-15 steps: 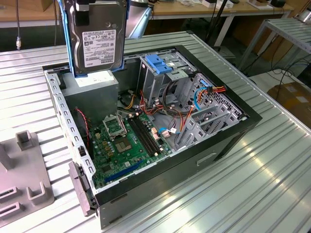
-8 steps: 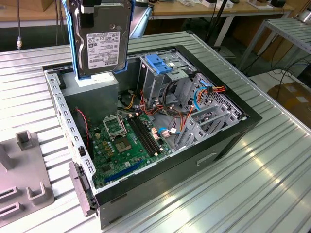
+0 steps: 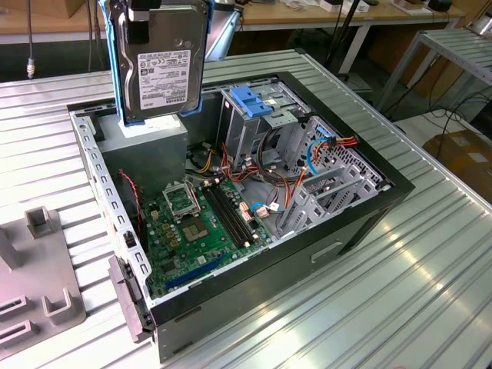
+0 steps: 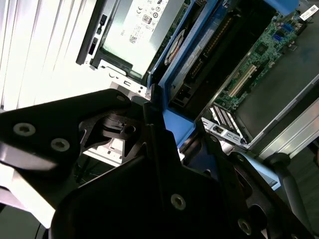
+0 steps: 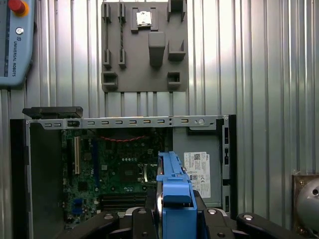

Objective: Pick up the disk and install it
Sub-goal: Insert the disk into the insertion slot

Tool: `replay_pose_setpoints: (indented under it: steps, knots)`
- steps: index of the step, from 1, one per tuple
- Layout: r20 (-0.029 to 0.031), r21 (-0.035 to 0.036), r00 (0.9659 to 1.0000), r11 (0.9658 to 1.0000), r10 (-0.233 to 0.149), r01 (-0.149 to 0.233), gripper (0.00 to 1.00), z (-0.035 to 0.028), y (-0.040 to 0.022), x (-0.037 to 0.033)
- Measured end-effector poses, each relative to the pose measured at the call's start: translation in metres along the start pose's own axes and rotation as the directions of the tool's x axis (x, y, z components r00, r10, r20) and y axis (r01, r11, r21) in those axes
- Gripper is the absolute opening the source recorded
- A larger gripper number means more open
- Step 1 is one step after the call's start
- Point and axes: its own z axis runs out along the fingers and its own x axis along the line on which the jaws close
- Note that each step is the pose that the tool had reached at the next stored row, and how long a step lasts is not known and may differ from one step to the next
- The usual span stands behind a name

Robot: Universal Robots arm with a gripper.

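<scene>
Directly beneath the claw [image 3: 143,21], hanging upright from its grip: the disk [image 3: 161,69], dark grey metal with a pale label, edged by a bright blue carrier frame. Claw pinching the upper end of the disk, one side pressed against each flat face. In the first wrist view, the disk [image 5: 174,191] standing edge-on between the black claw parts.

Lower down from the claw, under the disk: an open computer case [image 3: 361,211] lying on its side on a ribbed metal tabletop [image 3: 415,292]. Nearest below the disk's lower edge, a grey power supply [image 3: 150,146] in one corner of the case; contact between the two not determinable. Just beside that, deeper in the case, a green motherboard [image 3: 192,223].

Farther from the claw, toward the exterior view's right, a silver drive cage [image 3: 242,131] topped by a blue plastic bracket [image 3: 250,100], with bundles of coloured cables [image 3: 269,192] beyond.

Well away from the claw, outside the case on the tabletop, a grey fixture plate [image 3: 38,292] with raised blocks, and a handheld control pendant [image 5: 15,45] with a red button.
</scene>
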Motion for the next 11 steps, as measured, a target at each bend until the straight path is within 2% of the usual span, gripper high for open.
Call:
replay_pose_setpoints:
  steps: [4, 8, 11]
  knots:
    - [0.0001, 0.0000, 1.0000, 1.0000, 0.000, 0.000, 0.37, 0.0000, 0.0000, 0.0015]
    - [0.0001, 0.0001, 1.0000, 1.0000, 0.000, 0.000, 0.37, 0.0000, -0.0002, 0.0077]
    - [0.0000, 0.0000, 1.0000, 1.0000, 0.000, 0.000, 0.37, 0.0000, -0.0005, 0.0164]
